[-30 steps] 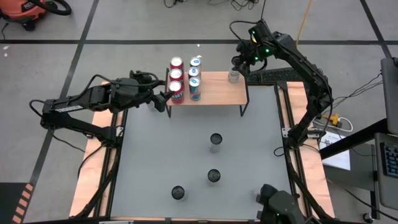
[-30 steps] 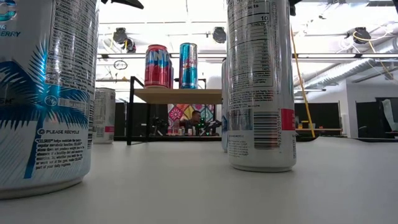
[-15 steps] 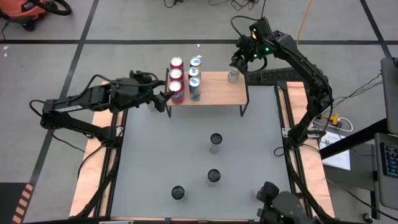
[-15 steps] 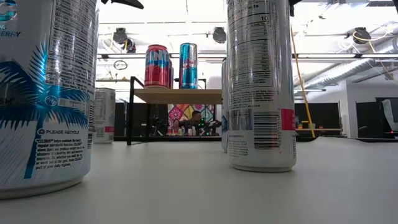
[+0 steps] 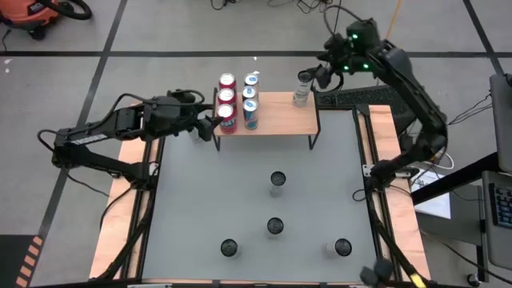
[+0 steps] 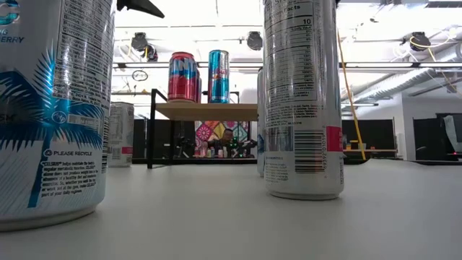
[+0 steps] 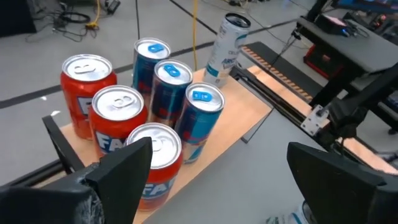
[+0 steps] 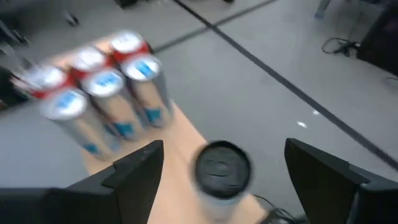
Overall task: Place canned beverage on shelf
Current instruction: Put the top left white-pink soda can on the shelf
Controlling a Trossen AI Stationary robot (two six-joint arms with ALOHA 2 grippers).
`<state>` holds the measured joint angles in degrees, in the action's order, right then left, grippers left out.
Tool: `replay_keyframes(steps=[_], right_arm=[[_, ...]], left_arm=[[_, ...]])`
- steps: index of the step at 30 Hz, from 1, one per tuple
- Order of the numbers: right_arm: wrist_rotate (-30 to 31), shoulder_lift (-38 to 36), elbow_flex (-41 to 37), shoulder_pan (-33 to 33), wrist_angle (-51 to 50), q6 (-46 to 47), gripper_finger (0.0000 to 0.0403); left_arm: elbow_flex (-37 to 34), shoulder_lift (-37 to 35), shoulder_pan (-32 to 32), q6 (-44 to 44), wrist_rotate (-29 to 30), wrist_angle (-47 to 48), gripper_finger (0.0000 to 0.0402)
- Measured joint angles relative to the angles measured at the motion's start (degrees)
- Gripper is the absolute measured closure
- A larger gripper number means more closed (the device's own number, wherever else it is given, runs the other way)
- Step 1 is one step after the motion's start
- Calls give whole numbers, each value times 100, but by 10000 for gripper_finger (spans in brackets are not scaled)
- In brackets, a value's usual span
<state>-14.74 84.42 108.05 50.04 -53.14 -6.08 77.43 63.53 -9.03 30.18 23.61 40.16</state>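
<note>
seven cans [image 5: 239,102] on the shelf [image 5: 280,114], five on the table [image 5: 200,208]; both jaws apart.

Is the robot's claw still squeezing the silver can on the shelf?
No, the right gripper is open and off the silver can, which stands alone on the shelf.

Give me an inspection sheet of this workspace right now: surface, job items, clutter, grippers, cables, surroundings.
Surface: grey table with wooden side strips.
Job's things: shelf at the far edge holds three red cans and three blue cans in two rows, plus a white can at its right corner; five cans stand on the table.
Clutter: nothing seen.
Grippers: left gripper open beside the shelf's left end; right gripper open, just right of the white can, apart from it.
Cables: cords on the floor behind and right of the table.
Surroundings: concrete floor, orange vacuum at far left.
</note>
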Motion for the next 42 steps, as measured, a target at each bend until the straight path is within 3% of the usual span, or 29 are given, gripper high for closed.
replay_keyframes(steps=[6,15,23,30,42], right_arm=[[-49,-578,0,-556,-25,1055,99],[-201,-965,0,-1909,-635,2149,99],[-182,-963,0,-3242,-1712,3350,99],[117,-961,-2,-4135,-1933,4184,99],[1289,-936,-2,-4987,-1984,4590,99]], left_arm=[[0,0,-175,-239,-611,-4,30],[0,0,-86,-395,-1177,-7,30],[0,0,272,-372,-1112,103,30],[0,2,566,-442,-950,865,30],[2,-90,408,1398,-467,3095,30]])
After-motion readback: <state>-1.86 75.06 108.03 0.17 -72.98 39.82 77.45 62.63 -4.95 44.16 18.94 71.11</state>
